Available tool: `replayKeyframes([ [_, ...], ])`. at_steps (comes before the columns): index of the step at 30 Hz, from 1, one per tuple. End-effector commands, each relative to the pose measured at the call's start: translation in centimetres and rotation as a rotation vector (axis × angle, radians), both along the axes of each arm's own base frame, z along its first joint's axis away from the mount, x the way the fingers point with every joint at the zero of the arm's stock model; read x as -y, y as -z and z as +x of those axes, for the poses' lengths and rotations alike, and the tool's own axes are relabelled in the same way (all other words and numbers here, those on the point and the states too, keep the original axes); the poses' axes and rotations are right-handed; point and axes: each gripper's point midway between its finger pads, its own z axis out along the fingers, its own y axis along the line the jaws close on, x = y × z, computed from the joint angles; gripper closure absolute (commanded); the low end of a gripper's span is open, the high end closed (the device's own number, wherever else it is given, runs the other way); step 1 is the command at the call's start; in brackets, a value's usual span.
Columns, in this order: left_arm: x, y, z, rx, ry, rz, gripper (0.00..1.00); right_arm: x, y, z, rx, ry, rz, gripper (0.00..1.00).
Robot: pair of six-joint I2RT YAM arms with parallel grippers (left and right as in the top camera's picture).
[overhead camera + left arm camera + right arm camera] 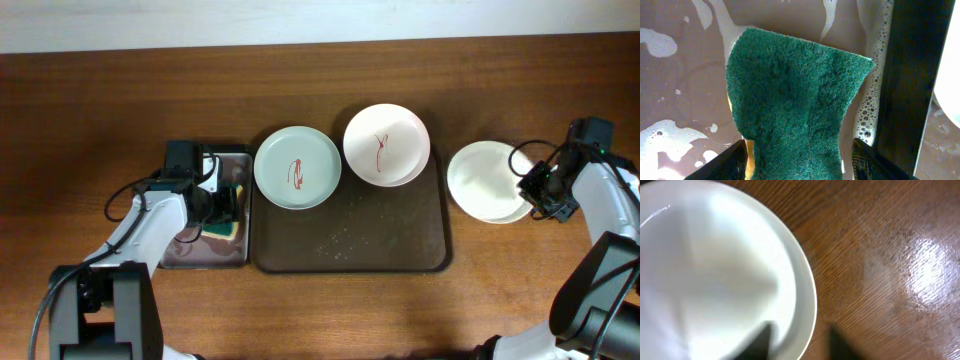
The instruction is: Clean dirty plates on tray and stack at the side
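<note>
The table (90, 110) is dark reddish-brown wood with a clear grain, and it shows a bright glare patch in the right wrist view. A pale strip of wall (300, 20) runs along its far edge.

The large brown tray (350, 250) lies in the middle of the table, and pale specks are scattered over its bare floor. Two dirty plates sit side by side along its far edge. One is a pale-green plate (297, 167) on the left and the other is a white plate (387, 145) on the right. Each has a red squiggle near its middle.

A clean white plate (483, 180) rests on the bare wood to the right of the tray. A second rim seems to show beneath it on its right side, though I cannot tell for sure.

A smaller black tray (200, 258) sits just beside the big tray's left edge. It holds brownish water with white foam (660, 145).

The left gripper (800, 161) is down in this small tray. Its fingers (732, 161) are open around a sponge (795, 100), one on each side. The sponge has a green scouring face with a sliver of yellow at the edges.

The right gripper (800, 342) is at the right edge of the clean plate. Its jaws are spread, with one blurred fingertip (840, 345) over the wood and the other over the plate. The rim lies between them.
</note>
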Motion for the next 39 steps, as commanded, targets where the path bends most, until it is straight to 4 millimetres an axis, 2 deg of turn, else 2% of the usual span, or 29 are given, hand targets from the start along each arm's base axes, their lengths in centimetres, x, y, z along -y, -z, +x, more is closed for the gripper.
replayKeyframes([
  [1, 0.1, 0.1, -0.2, -0.004, 0.012, -0.007, 0.36, -3.5, -0.6, 2.2, 0.094, -0.175, 0.144, 0.41],
  [3, 0.1, 0.1, -0.2, -0.004, 0.012, -0.007, 0.35, -7.3, -1.5, 3.0, 0.152, -0.335, 0.263, 0.39],
  [6, -0.2, 0.2, 0.0, 0.007, 0.008, 0.008, 0.29, -10.9, -2.5, 3.1, 0.149, -0.473, 0.278, 0.39],
  [7, -0.3, 0.4, 0.2, 0.019, 0.006, 0.013, 0.28, -12.0, -2.9, 3.2, 0.153, -0.506, 0.275, 0.39],
  [8, -0.3, 0.6, 0.5, 0.031, 0.006, 0.015, 0.33, -13.1, -3.2, 3.3, 0.158, -0.541, 0.273, 0.39],
  [9, -0.4, 1.1, 0.4, 0.028, 0.004, 0.025, 0.41, -14.0, -3.4, 3.3, 0.158, -0.566, 0.273, 0.39],
  [10, -0.5, 1.5, 0.1, 0.015, 0.002, 0.031, 0.53, -14.9, -3.4, 3.3, 0.153, -0.591, 0.276, 0.41],
  [13, -0.5, 2.2, -0.3, -0.008, 0.002, 0.032, 1.0, -17.0, -3.3, 3.1, 0.14, -0.651, 0.28, 0.42],
  [16, -0.6, 1.5, 0.8, 0.029, 0.001, 0.032, 1.0, -18.1, -3.3, 3.1, 0.134, -0.683, 0.28, 0.42],
  [20, -0.6, -2.4, 3.6, 0.131, -0.004, 0.03, 1.0, -18.5, -3.3, 3.0, 0.132, -0.695, 0.281, 0.43],
  [21, -0.6, -2.8, 3.7, 0.135, -0.004, 0.029, 1.0, -18.5, -3.3, 3.0, 0.132, -0.694, 0.281, 0.43],
  [23, -0.6, -2.2, 2.6, 0.088, -0.001, 0.031, 1.0, -18.5, -3.3, 3.0, 0.132, -0.695, 0.281, 0.43],
  [25, -0.6, -1.3, 1.2, 0.033, 0.0, 0.032, 0.52, -18.5, -3.3, 3.0, 0.132, -0.695, 0.281, 0.43],
  [27, -0.6, -0.9, 0.8, 0.022, 0.0, 0.032, 0.33, -18.5, -3.3, 3.0, 0.132, -0.694, 0.281, 0.43],
  [29, -0.6, -0.6, 0.5, 0.016, 0.0, 0.032, 0.31, -18.5, -3.3, 3.0, 0.132, -0.695, 0.281, 0.43],
  [34, -0.6, 0.9, -0.8, -0.023, 0.0, 0.033, 0.32, -18.5, -3.3, 3.0, 0.132, -0.695, 0.281, 0.43],
  [37, -0.6, 1.9, -2.2, -0.061, 0.001, 0.033, 0.41, -18.5, -3.3, 3.0, 0.132, -0.694, 0.281, 0.43],
  [38, -0.6, 2.2, -2.6, -0.071, 0.002, 0.033, 0.55, -18.5, -3.3, 3.0, 0.132, -0.695, 0.281, 0.43],
  [39, -0.6, 2.3, -2.7, -0.076, 0.002, 0.033, 0.85, -18.5, -3.3, 3.0, 0.132, -0.694, 0.281, 0.43],
])
